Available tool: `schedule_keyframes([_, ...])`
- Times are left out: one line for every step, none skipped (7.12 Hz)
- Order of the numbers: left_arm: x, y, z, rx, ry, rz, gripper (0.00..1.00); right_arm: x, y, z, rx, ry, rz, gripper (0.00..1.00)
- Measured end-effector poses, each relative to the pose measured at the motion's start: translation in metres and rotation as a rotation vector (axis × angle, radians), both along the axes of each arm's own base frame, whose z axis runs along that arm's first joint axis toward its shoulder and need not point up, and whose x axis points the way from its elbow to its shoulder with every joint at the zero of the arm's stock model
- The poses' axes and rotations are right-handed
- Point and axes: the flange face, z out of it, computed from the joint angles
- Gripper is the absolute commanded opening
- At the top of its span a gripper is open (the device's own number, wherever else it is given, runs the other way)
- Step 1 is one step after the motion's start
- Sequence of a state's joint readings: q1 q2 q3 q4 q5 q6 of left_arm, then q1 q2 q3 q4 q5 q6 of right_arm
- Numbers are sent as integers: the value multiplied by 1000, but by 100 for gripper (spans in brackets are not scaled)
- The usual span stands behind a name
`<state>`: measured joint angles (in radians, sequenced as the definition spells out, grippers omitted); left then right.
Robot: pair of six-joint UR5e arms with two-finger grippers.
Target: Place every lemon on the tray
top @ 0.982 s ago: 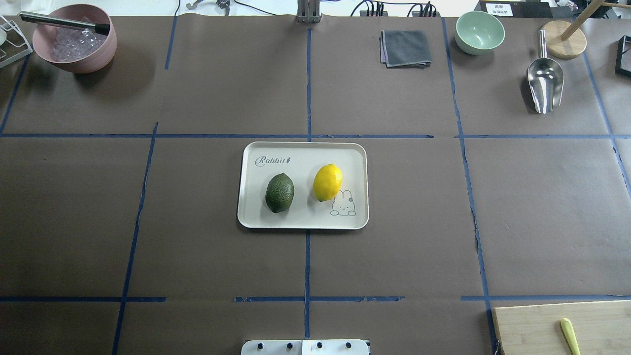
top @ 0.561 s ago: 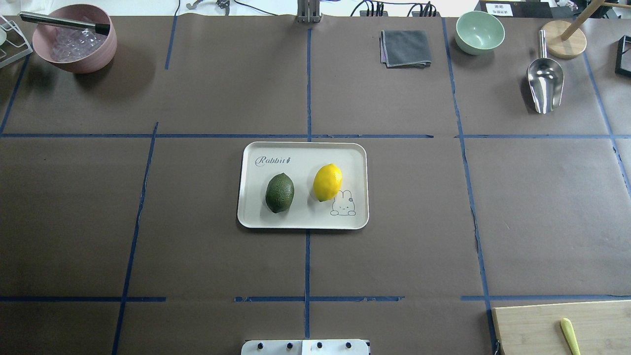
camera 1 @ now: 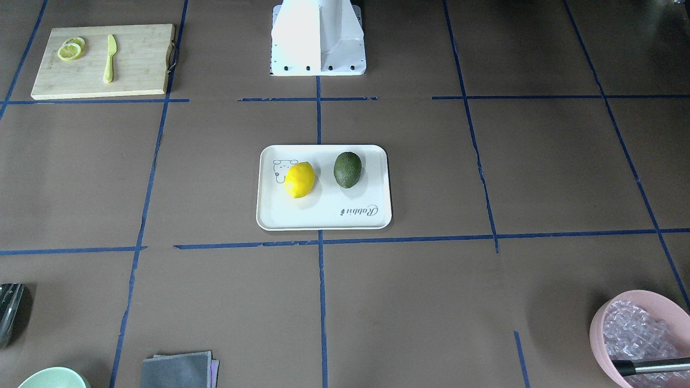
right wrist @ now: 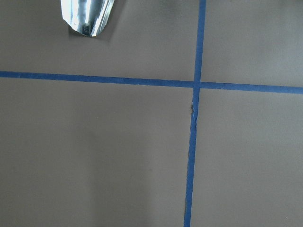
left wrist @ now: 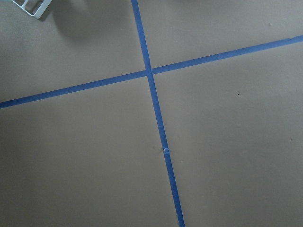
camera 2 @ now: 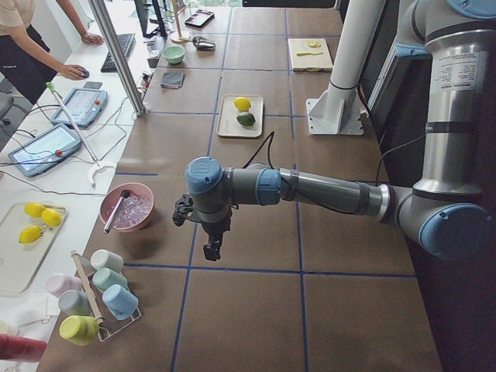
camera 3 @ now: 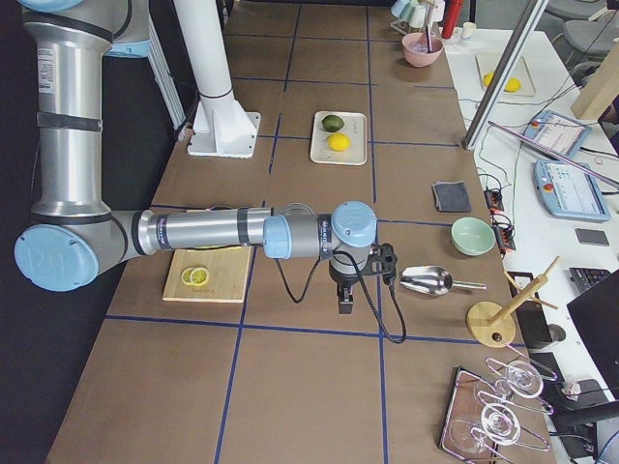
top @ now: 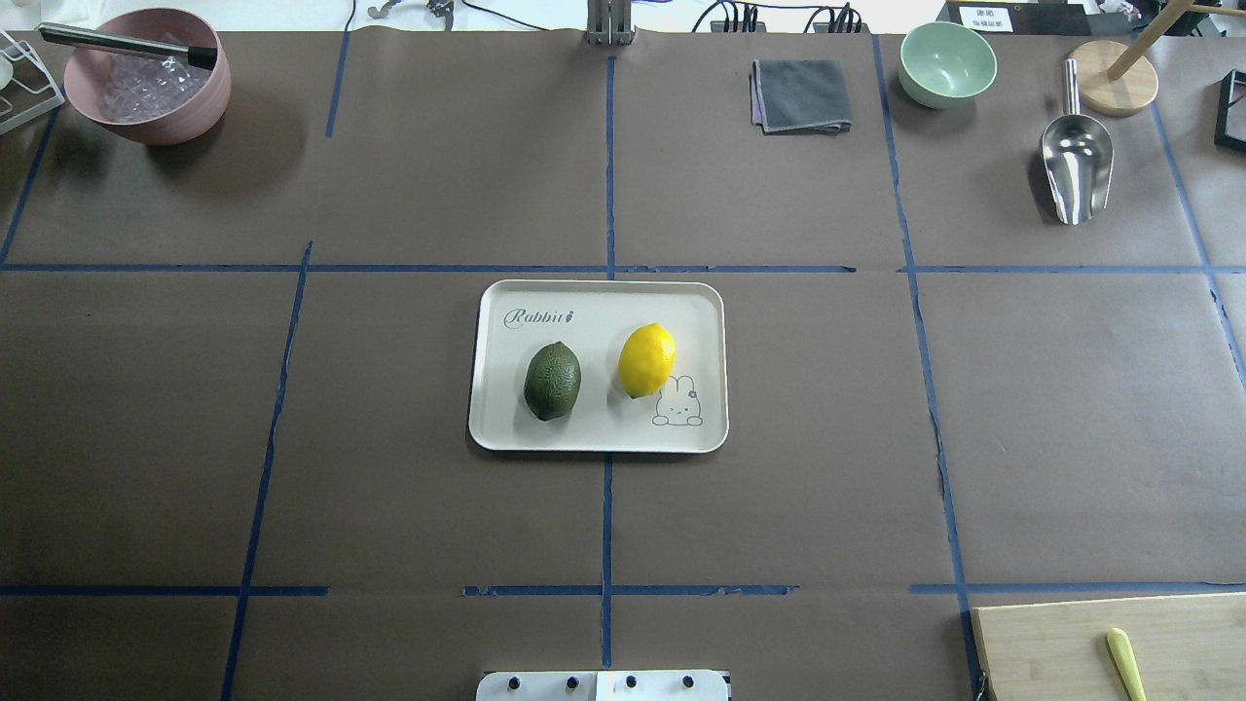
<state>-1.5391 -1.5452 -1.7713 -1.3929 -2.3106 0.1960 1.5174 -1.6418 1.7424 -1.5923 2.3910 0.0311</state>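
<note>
The cream-white tray (top: 506, 428) with the "Rabbit" lettering lies at the table's middle. The yellow lemon (top: 646, 359) and the dark green avocado (top: 552, 380) both lie on it, side by side; they also show in the front-facing view, yellow (camera 1: 299, 179) and green (camera 1: 347, 169). My left gripper (camera 2: 211, 249) shows only in the exterior left view, held over bare table near the pink bowl, far from the tray. My right gripper (camera 3: 344, 304) shows only in the exterior right view, beside the metal scoop. I cannot tell whether either is open or shut. Neither wrist view shows fingers.
A pink bowl (top: 146, 88) stands at the far left, with a grey cloth (top: 800, 94), a green bowl (top: 947, 63) and a metal scoop (top: 1076, 166) at the far right. A wooden cutting board (camera 1: 140, 64) holds lemon slices (camera 1: 70, 51) and a yellow knife (camera 1: 110, 59).
</note>
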Motion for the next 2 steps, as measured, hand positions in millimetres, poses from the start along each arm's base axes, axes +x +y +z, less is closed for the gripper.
schedule_keyframes([0, 0, -6, 11, 1, 0, 100, 0, 0, -1, 9, 1, -5, 100])
schedule_keyframes([1, 2, -18, 31, 4, 3, 100, 1, 0, -3, 14, 1, -7, 100])
